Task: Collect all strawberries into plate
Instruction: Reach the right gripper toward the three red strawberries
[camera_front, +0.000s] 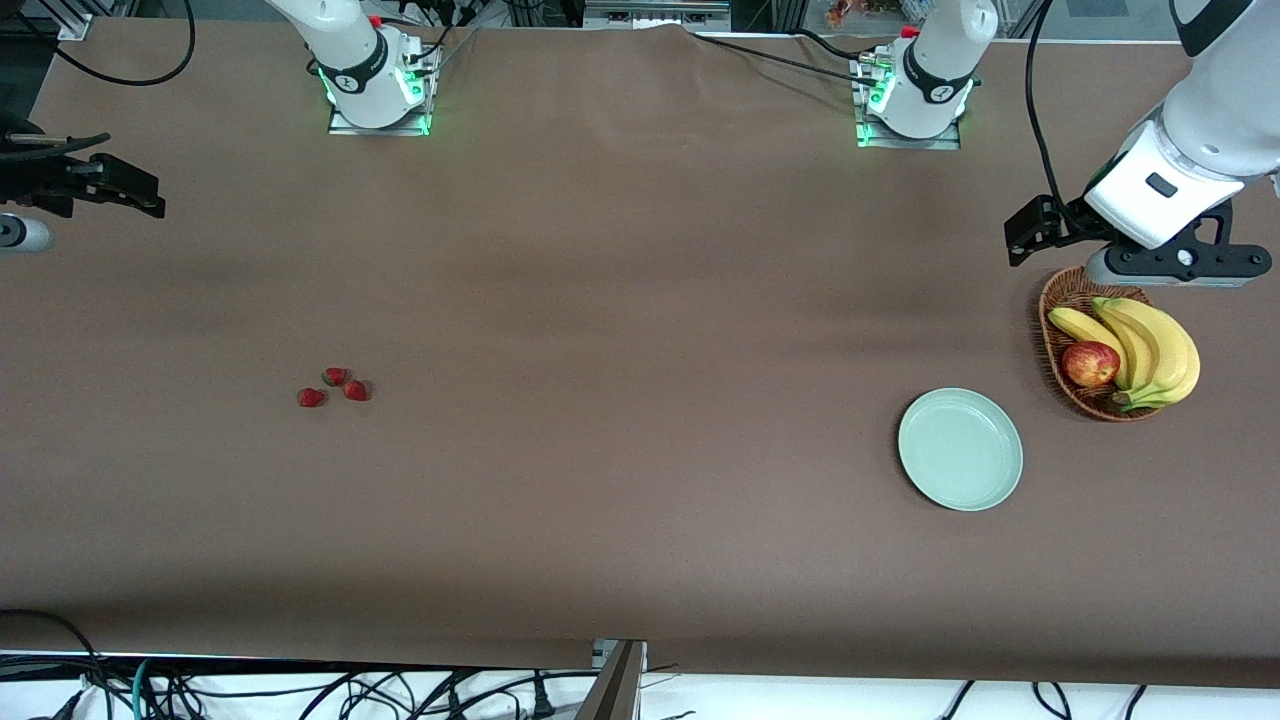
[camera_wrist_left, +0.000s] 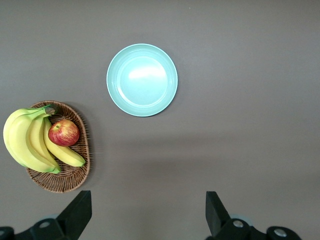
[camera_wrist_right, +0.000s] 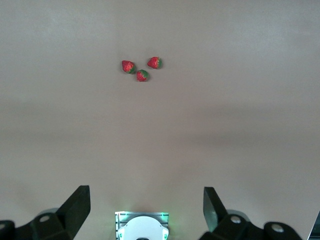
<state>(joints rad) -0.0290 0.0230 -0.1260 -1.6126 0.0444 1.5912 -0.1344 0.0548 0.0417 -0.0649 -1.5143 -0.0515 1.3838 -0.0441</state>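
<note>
Three small red strawberries (camera_front: 336, 386) lie close together on the brown table toward the right arm's end; they also show in the right wrist view (camera_wrist_right: 142, 68). The pale mint-green plate (camera_front: 960, 450) lies bare toward the left arm's end and shows in the left wrist view (camera_wrist_left: 142, 80). My left gripper (camera_front: 1175, 265) hangs open and holds nothing, high over the basket's edge; its fingers (camera_wrist_left: 80, 212) are spread wide. My right gripper (camera_front: 100, 185) is up at the right arm's end of the table, open with nothing in it, its fingers (camera_wrist_right: 77, 205) wide apart.
A brown wicker basket (camera_front: 1050, 300) beside the plate, farther from the front camera, holds bananas (camera_front: 1150, 345) and a red-yellow apple (camera_front: 1090, 363). The two arm bases (camera_front: 375, 90) stand along the table's back edge. Cables hang at the table's front edge.
</note>
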